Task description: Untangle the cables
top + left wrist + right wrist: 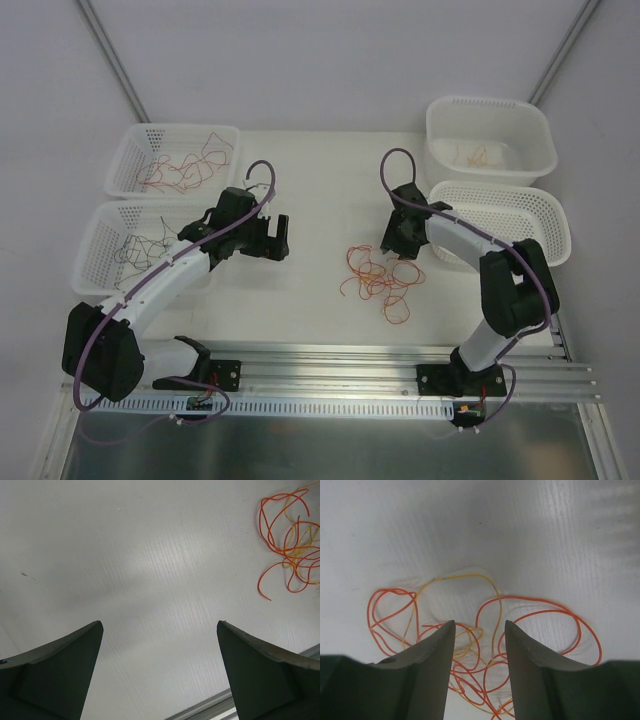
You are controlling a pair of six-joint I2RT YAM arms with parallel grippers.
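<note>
Though unclear overhead, cables [479,660] beneath claw [480,624].

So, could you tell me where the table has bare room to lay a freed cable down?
The widest bare patch of table lies between the left gripper and the tangle of cables, running back between the far left basket and the far right basket. It is crowded under the right gripper, where the tangle lies, and along both sides, by the baskets.

My right claw [400,250] hangs over the far edge of the tangled cables [378,282] on the bench [320,195]; my left claw [272,240] is well apart, near a basket [90,255].
</note>
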